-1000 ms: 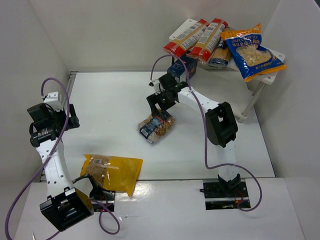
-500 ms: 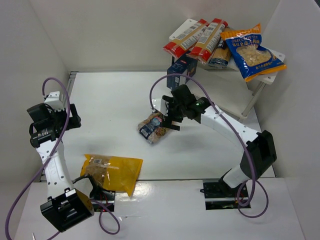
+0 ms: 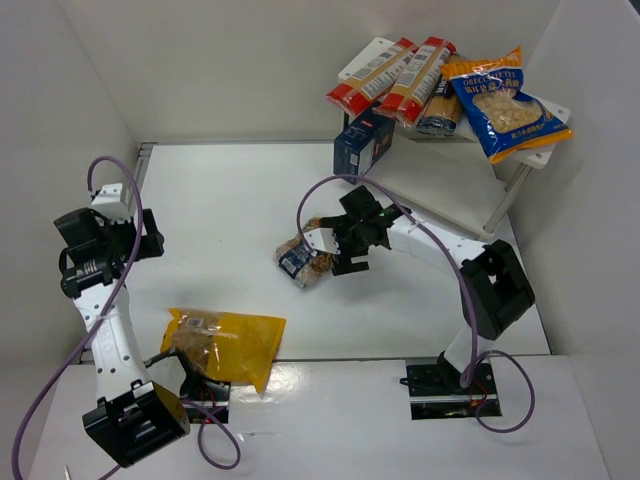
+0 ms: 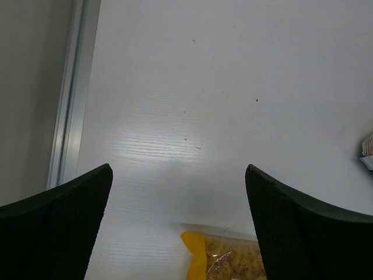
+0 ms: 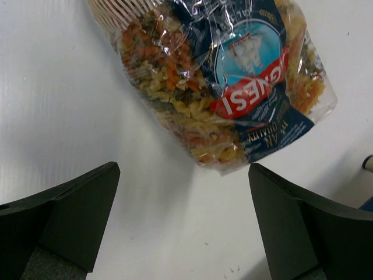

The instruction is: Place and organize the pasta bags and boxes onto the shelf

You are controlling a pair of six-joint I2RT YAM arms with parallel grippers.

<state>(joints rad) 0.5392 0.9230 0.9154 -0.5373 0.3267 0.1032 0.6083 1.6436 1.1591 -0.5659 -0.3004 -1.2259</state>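
Observation:
The small clear bag of spiral pasta [image 3: 305,257] lies mid-table. My right gripper [image 3: 328,247] is open just right of it. In the right wrist view the bag [image 5: 215,76] lies just beyond the open gripper [image 5: 184,169], whose jaws are empty. The yellow bag [image 3: 225,343] lies at the near left. My left gripper [image 3: 148,238] hangs open above the left table, with the yellow bag's corner [image 4: 224,259] below the gripper [image 4: 178,175]. The shelf [image 3: 445,195] at the back right holds two spaghetti boxes [image 3: 372,76] and the blue-and-orange bag [image 3: 505,103] on top. The navy box [image 3: 362,142] stands at its left edge.
Another blue pasta pack [image 3: 440,112] lies beside the boxes on the top board. White walls close in the table on the left, back and right. A metal rail [image 4: 67,116] runs along the left edge. Purple cables loop from both arms.
My right arm has swung forward from near the navy box to the spiral pasta bag, gripper still open. The left arm has hardly moved.

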